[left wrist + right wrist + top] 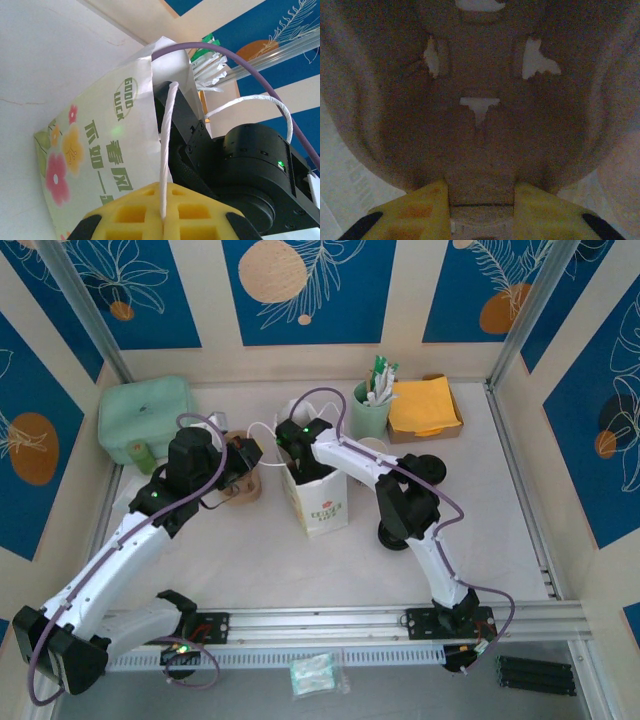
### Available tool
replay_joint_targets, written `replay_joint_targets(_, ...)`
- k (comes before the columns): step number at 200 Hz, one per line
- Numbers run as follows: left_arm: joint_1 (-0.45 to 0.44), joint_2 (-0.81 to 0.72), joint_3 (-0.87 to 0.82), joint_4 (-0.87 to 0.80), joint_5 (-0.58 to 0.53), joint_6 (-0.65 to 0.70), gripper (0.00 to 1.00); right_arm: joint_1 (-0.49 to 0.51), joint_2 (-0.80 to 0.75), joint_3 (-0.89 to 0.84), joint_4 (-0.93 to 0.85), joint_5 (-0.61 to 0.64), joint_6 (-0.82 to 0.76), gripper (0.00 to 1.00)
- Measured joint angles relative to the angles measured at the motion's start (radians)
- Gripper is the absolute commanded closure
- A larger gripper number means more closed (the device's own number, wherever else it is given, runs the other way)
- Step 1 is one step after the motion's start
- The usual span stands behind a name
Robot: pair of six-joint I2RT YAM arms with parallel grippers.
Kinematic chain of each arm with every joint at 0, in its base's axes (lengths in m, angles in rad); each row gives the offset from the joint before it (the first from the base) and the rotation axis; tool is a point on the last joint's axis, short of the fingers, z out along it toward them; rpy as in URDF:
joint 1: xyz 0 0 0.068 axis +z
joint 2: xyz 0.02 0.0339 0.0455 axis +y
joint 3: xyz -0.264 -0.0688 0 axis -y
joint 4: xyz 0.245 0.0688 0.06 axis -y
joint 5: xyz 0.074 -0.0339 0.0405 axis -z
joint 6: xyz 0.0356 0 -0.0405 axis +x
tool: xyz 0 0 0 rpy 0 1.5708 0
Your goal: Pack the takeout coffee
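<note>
From above, I see a pulp cup (246, 488) carrier on the table just left of the paper bag (320, 502), beside my left gripper (245, 453). Left wrist — it's pinched tight on the bag's twine handle (167, 150). Right wrist — my right gripper (480, 210) straddles a pulp carrier (480, 75) tab, grip unclear.

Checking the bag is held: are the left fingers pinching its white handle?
Yes, the handle runs down into the seam between the shut left fingers.

One paper bag (322, 502), one green case (145, 415), one green cup (370, 416).
</note>
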Motion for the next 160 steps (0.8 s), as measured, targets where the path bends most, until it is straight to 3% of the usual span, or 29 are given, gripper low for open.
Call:
replay_joint_targets(70,0.0,-0.002,0.0,0.013,0.0,0.0,0.94,0.0,-0.001,0.012,-0.007,-0.005,-0.008,0.46)
replay_joint_targets(122,-0.003,-0.021,-0.011,0.021,-0.007,0.0,0.93,0.0,-0.002,0.114,-0.075,-0.029,-0.021,0.35)
replay_joint_targets(160,-0.007,-0.038,-0.023,0.026,-0.023,0.0,0.93,0.0,-0.016,0.197,-0.111,-0.034,-0.027,0.33)
